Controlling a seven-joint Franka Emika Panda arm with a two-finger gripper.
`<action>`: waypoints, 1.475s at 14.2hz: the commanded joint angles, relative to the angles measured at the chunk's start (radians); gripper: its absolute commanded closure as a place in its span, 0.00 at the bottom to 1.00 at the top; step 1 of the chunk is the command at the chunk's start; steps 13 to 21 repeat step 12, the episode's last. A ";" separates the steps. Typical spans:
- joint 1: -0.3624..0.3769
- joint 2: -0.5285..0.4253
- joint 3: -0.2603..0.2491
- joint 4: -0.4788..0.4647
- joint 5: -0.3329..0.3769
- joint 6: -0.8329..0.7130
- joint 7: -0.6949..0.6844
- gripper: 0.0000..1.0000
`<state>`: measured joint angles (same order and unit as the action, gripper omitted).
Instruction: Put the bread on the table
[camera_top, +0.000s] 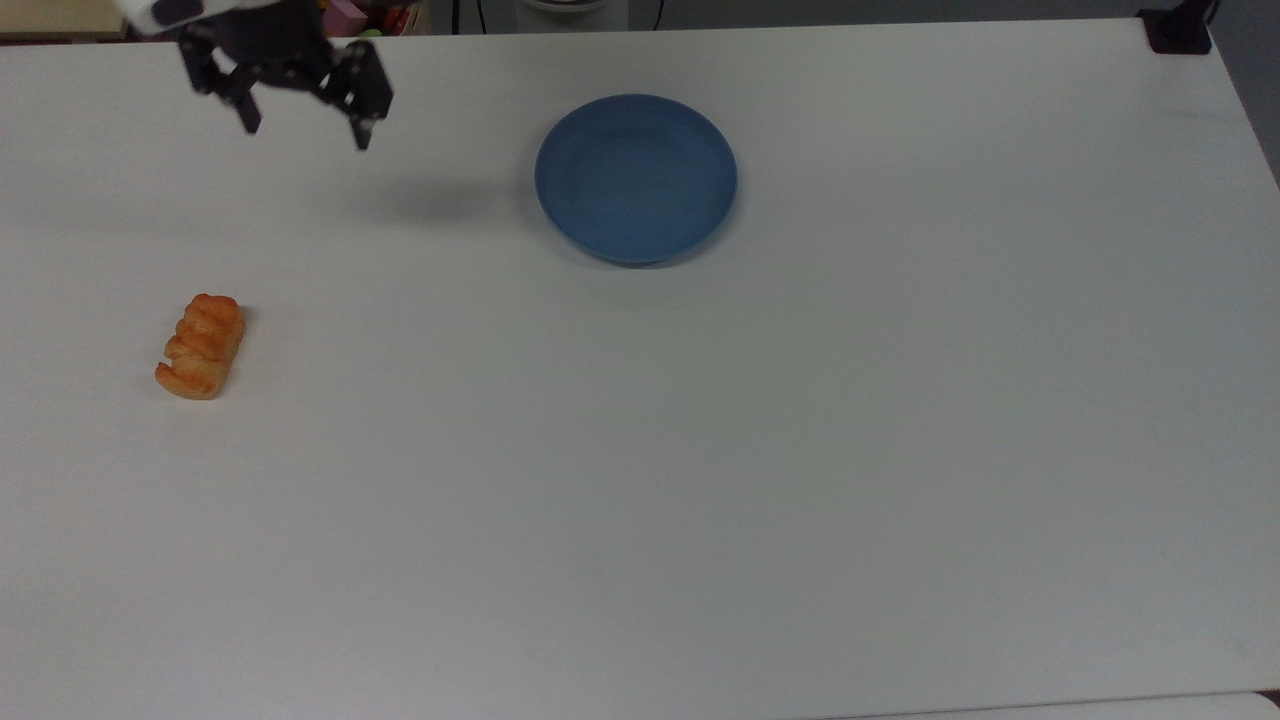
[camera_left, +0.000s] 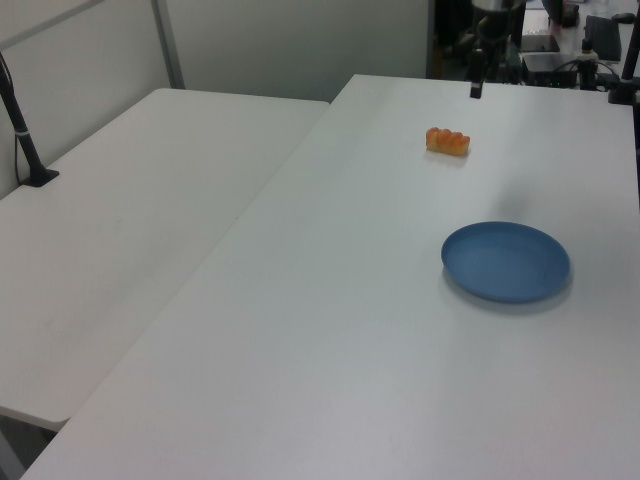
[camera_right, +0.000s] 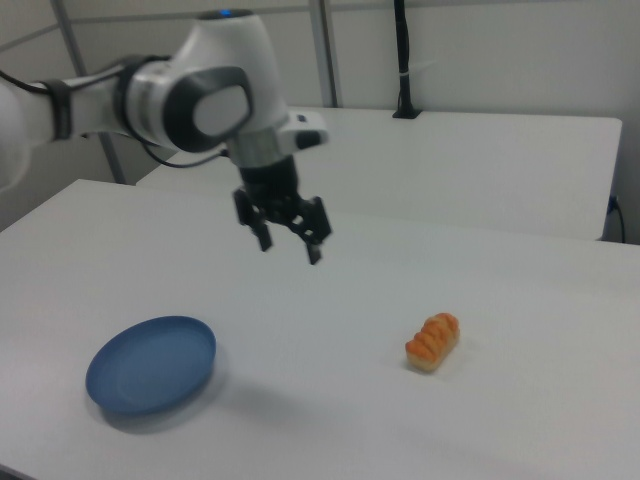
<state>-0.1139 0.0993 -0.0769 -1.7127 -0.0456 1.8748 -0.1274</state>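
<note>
The claw (camera_top: 303, 122) hangs in the air with its fingers spread wide apart, holding and touching nothing, while the bread (camera_top: 201, 345) lies on the white tabletop (camera_top: 700, 450), well apart from the blue plate (camera_top: 636, 178).

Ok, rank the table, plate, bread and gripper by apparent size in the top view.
1. Table
2. Plate
3. Gripper, though it hangs above the table, nearer the camera, so it may look bigger than it is.
4. Bread
</note>
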 joint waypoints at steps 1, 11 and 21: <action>0.087 -0.119 0.022 -0.087 0.006 -0.103 0.092 0.00; 0.122 -0.115 0.026 -0.056 0.003 -0.132 0.115 0.00; 0.112 -0.099 0.026 -0.018 0.004 -0.160 0.108 0.00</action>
